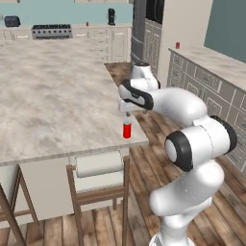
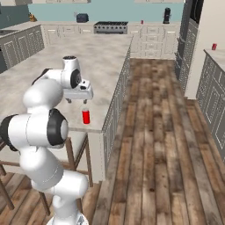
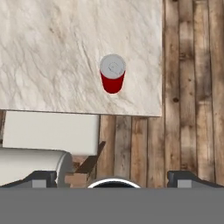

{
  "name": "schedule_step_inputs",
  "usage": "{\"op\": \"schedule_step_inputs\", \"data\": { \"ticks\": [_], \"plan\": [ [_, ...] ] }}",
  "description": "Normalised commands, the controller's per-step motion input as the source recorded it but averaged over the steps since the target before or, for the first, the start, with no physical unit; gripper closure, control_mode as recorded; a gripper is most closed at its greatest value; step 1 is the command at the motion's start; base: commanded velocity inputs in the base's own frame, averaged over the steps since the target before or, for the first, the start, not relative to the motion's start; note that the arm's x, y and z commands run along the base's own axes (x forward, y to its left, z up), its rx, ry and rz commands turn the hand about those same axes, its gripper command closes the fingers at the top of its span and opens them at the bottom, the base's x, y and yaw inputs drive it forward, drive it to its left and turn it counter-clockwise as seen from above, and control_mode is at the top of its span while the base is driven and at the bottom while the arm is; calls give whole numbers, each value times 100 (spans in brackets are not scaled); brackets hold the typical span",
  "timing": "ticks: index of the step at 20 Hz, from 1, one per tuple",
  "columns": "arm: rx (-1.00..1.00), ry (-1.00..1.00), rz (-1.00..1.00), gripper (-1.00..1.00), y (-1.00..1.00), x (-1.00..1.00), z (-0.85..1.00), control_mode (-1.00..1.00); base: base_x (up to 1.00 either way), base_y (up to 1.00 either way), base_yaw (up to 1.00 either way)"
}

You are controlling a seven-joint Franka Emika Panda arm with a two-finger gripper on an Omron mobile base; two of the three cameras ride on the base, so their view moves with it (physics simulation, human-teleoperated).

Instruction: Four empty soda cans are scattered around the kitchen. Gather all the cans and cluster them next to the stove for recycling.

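Item: red can [image 1: 127, 130], upright near the corner of the island counter [image 1: 57, 101], at 12 o'clock from the claw in the hand view.
Claw [image 1: 127, 113]: fully spread, holding nothing, poised well above the can and short of it.
Destination: stove [image 1: 51, 31], far back wall, 11 o'clock.
Handling advice: centre the fingers either side of the can, descend straight, close gently mid-body; the counter edge is near, so avoid nudging it off.
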Motion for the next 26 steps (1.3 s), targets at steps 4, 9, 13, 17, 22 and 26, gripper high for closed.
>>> {"op": "schedule_step_inputs", "data": {
  "ticks": [4, 9, 13, 17, 22, 26],
  "plan": [
    [0, 2, 0, -100, 4, 30, -21, -100, 0, 0, 0],
    [0, 4, 0, -100, 2, 29, -18, -100, 0, 0, 0],
    [0, 2, 0, -100, 2, 27, -17, -100, 0, 0, 0],
    [0, 1, 0, -100, 2, 28, -18, -100, 0, 0, 0],
    [0, 1, 0, -100, 5, 26, -22, -100, 0, 0, 0],
    [0, 0, 0, -100, 1, 25, -20, -100, 0, 0, 0]
  ]
}}
